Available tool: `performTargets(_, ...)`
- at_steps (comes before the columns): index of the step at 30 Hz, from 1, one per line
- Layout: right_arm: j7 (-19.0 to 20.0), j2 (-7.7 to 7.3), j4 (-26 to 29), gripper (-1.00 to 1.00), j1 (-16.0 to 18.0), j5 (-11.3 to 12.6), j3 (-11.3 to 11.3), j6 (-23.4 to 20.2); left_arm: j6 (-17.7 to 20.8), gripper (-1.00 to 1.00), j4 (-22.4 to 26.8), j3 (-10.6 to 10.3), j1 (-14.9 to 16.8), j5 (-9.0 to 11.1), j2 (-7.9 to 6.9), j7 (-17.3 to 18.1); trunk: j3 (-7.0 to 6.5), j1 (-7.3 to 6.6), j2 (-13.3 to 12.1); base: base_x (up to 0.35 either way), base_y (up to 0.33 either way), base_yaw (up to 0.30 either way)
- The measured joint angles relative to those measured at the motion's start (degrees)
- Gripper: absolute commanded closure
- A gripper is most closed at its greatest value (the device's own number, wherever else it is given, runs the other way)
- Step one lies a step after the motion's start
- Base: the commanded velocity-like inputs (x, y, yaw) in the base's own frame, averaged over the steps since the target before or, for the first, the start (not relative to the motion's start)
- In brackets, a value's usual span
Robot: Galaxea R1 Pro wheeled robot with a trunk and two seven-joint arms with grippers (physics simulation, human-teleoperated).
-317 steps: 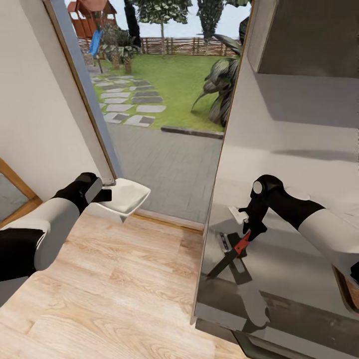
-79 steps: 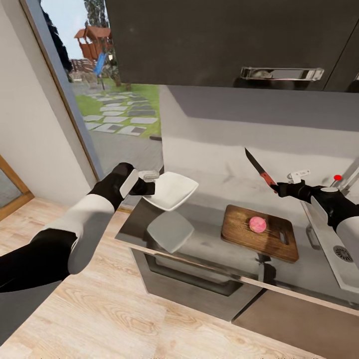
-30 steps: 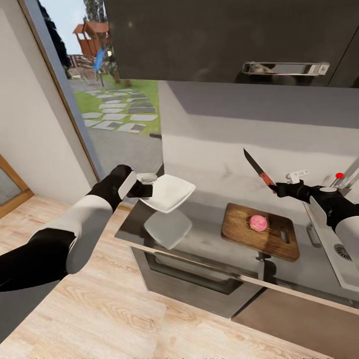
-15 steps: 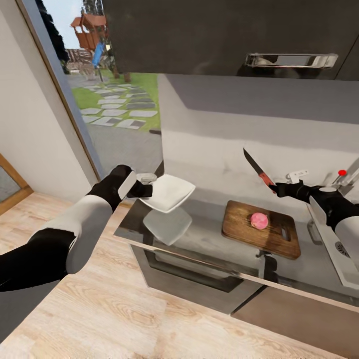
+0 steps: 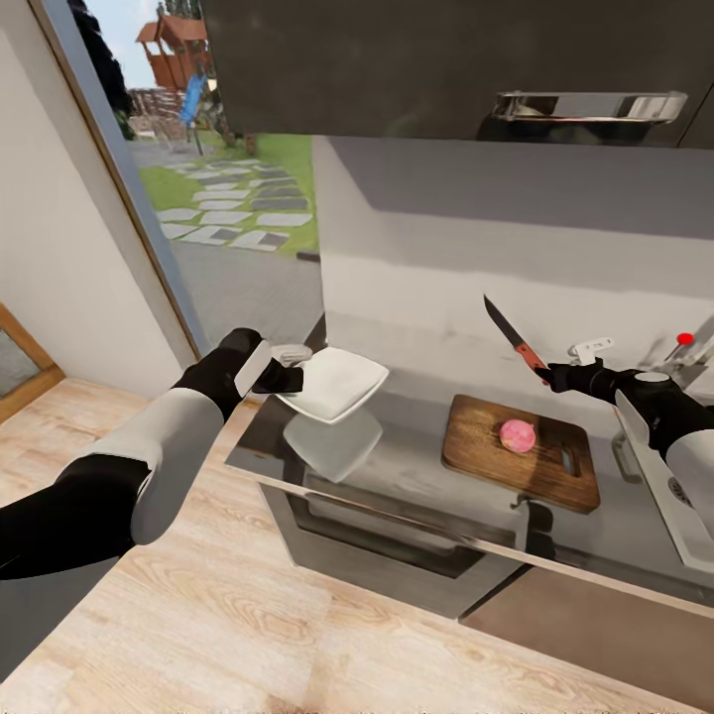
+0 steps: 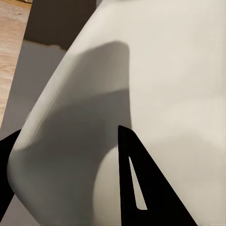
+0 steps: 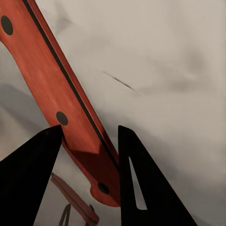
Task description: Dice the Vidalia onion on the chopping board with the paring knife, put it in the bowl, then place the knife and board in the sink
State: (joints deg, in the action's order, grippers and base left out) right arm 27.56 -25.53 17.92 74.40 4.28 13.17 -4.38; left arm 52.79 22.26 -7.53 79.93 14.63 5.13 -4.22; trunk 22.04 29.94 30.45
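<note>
With the right pincer (image 5: 551, 376) clamped on the paring knife (image 5: 514, 338) mid-right, above the onion (image 5: 517, 435) on the chopping board (image 5: 520, 451), and the left pincer (image 5: 290, 374) gripping the bowl (image 5: 334, 382) centre-left over the tabletop (image 5: 416, 483), a misjudged descent could send the round onion rolling.

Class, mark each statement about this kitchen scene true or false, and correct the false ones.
1. The left gripper holds the bowl above the countertop. True.
2. The onion lies in the sink. False: it sits on the chopping board.
3. The right gripper holds the paring knife, blade pointing up. True.
4. The onion is already diced. False: it is one whole piece.
5. The chopping board lies in the sink. False: it lies on the countertop.
</note>
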Motion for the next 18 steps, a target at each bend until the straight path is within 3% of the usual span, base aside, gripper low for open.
performTargets(18,-0.02,0.0,0.0,1.0,-0.01,0.0,0.0,0.0,0.0,1.0,0.12,0.0,0.0,-0.01,0.04,-0.06,1.11,0.0,0.0,0.0,0.0,0.0)
